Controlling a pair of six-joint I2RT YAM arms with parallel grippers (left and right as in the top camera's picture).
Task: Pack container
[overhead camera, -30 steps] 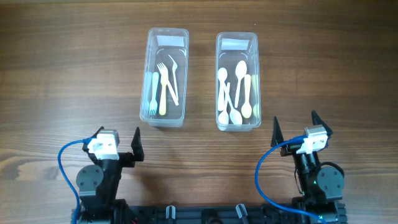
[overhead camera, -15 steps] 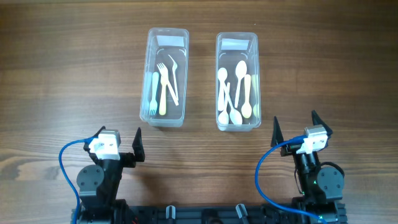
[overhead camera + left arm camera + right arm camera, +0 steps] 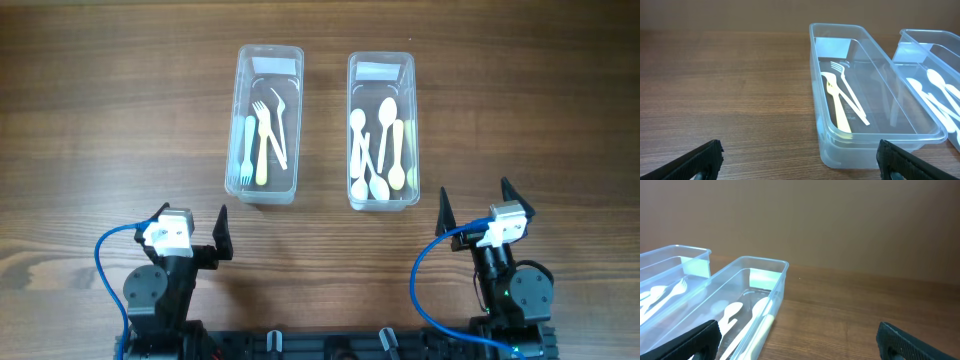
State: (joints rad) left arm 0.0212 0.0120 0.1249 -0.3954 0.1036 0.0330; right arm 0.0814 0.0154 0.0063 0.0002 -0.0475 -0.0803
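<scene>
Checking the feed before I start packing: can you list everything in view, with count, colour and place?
table: one, brown wood, under everything.
fork container: one, clear plastic, left of centre, no lid.
forks: three or four, white, pale yellow and light blue, lying inside the fork container; exact count unclear.
spoon container: one, clear plastic, right of the fork container and apart from it, no lid.
spoons: about six, white and pale yellow, piled inside the spoon container.
cables: two, blue, one looping beside each arm.
left gripper: one, black, near edge, facing the fork container, jaws open, empty.
right gripper: one, black, near edge, right of the spoon container, jaws open, empty.
</scene>
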